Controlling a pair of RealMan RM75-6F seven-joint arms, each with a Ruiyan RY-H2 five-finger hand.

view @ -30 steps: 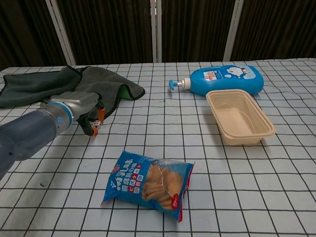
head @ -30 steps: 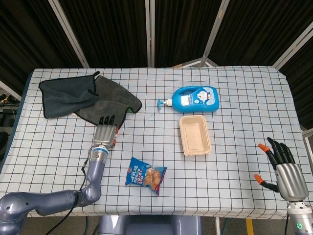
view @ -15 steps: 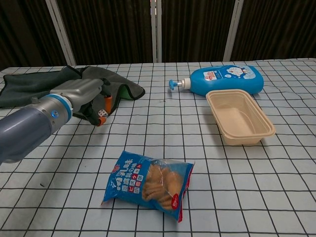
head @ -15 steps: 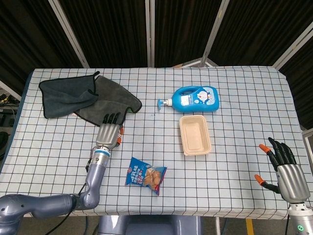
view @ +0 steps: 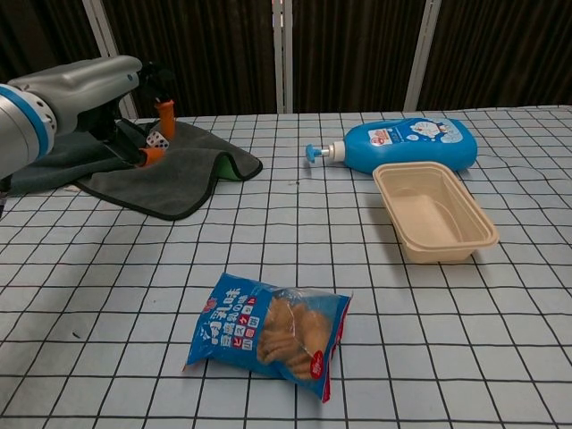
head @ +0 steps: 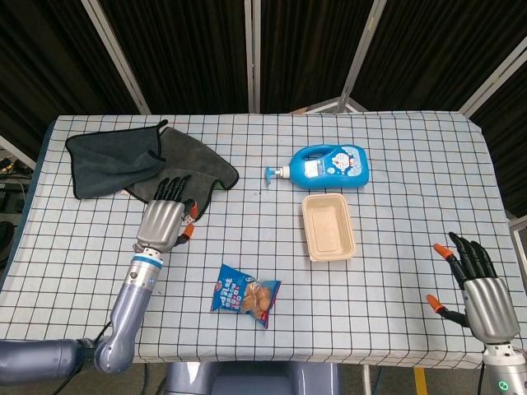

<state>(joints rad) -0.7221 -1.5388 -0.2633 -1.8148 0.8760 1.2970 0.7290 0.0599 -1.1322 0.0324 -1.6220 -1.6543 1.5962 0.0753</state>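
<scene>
Now the left hand (head: pixel 161 219) hangs above the bench (head: pixel 395 181), over the near edge of the dark grey towel (head: pixel 177 164), with a small white die held between its thumb and finger. Nearer the front edge lies the blue snack bag (head: pixel 244 295), well apart from this hand, while the beige tray (head: pixel 328 227) sits just beside the blue pump bottle (head: pixel 329 164). Far to the right, the right hand (head: pixel 478 284) is at the bench edge, fingers spread and empty.

Table (head: pixel 412 181) — cloths (head: pixel 140 164), bottle (head: pixel 329 165), tray (head: pixel 328 227), snack bag (head: pixel 245 296).
</scene>
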